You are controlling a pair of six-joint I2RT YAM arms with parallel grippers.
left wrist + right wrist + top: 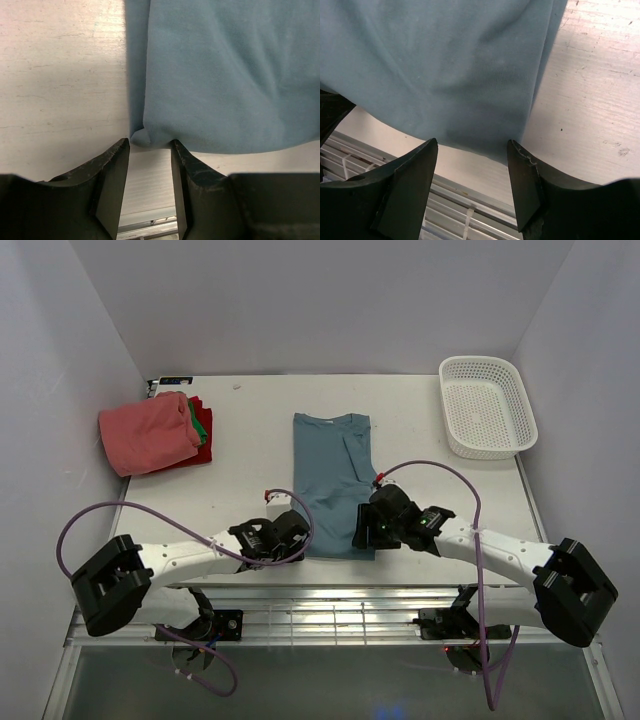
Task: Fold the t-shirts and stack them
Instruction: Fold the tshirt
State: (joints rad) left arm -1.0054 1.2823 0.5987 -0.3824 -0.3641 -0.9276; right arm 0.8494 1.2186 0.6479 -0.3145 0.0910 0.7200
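Observation:
The dusty teal-blue t-shirt lies flat mid-table, folded into a long strip, collar at the far end. My left gripper is open at its near left corner; in the left wrist view the shirt corner sits just past the open gripper, not held. My right gripper is open at the near right corner; in the right wrist view the hem of the shirt lies just beyond the gripper, jaws wide apart. Folded salmon-pink, green and red shirts are stacked at the far left.
A white mesh basket stands at the far right. The white table ends in a metal rail just on the near side of both grippers. Grey walls close the left, right and back sides.

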